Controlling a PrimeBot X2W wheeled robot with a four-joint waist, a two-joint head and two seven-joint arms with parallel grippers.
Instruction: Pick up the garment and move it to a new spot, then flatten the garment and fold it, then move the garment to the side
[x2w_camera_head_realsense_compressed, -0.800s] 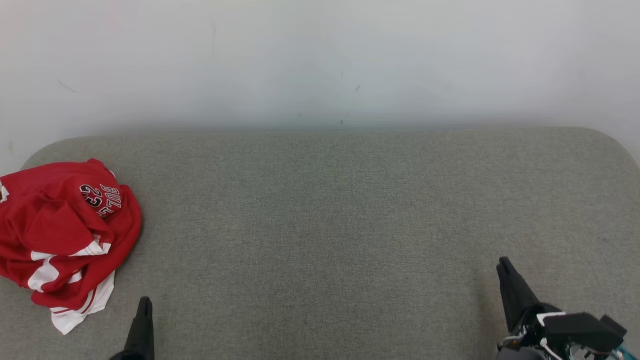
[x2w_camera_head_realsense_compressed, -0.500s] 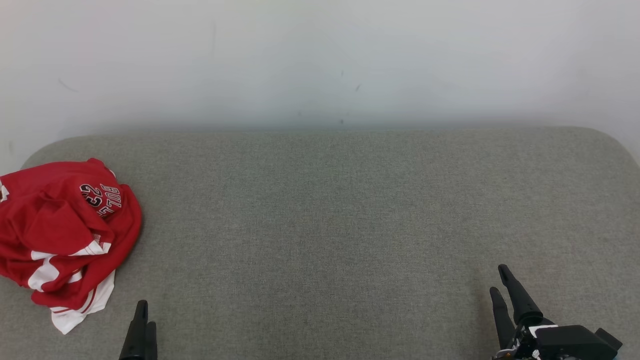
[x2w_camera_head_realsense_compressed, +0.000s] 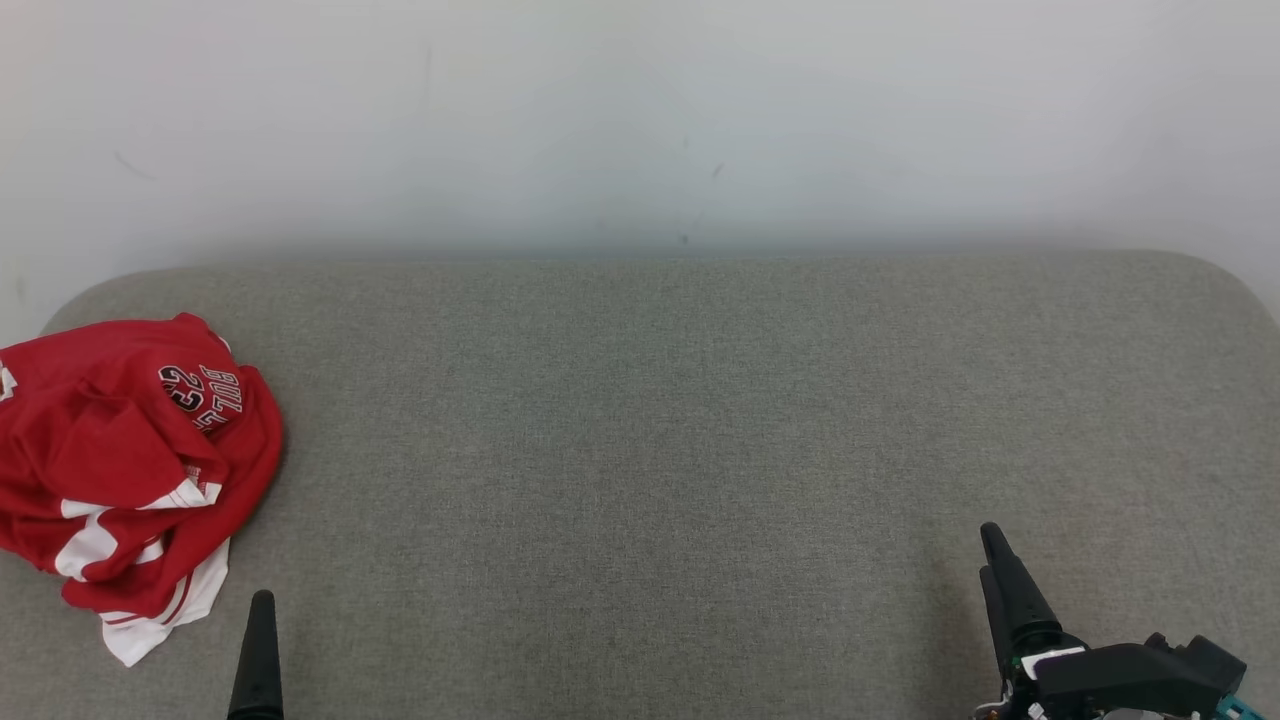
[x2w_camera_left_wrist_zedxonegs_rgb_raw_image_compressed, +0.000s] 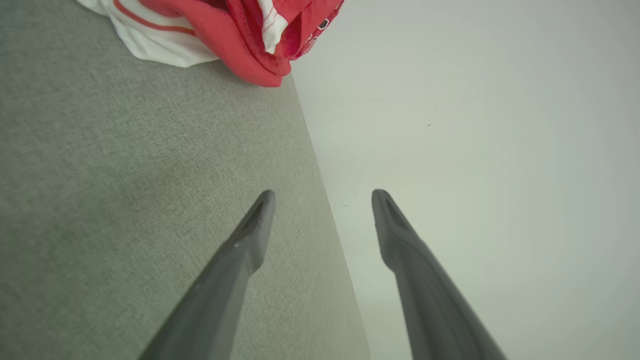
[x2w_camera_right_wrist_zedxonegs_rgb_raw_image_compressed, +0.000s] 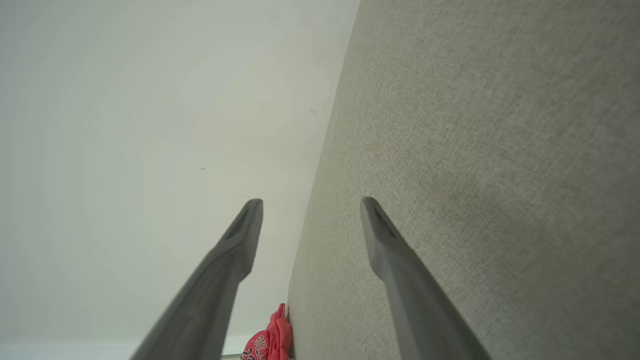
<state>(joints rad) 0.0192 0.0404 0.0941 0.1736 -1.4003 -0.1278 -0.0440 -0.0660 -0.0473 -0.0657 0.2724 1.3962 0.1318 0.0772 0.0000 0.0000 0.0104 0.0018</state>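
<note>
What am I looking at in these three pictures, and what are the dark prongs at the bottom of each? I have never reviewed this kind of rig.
This is a wheeled robot with two arms. The wide picture comes from a camera on its head, looking down at a grey padded surface that stands against a white wall. The dark prongs are the long fingers of its two hands: the left hand at the lower left and the right hand at the lower right. The other two pictures come from a camera on each wrist that looks along that hand's own fingers, so the scene appears tilted there. A crumpled red and white jersey lies at the left end of the surface. Both hands are open and hold nothing, and neither touches the jersey.
</note>
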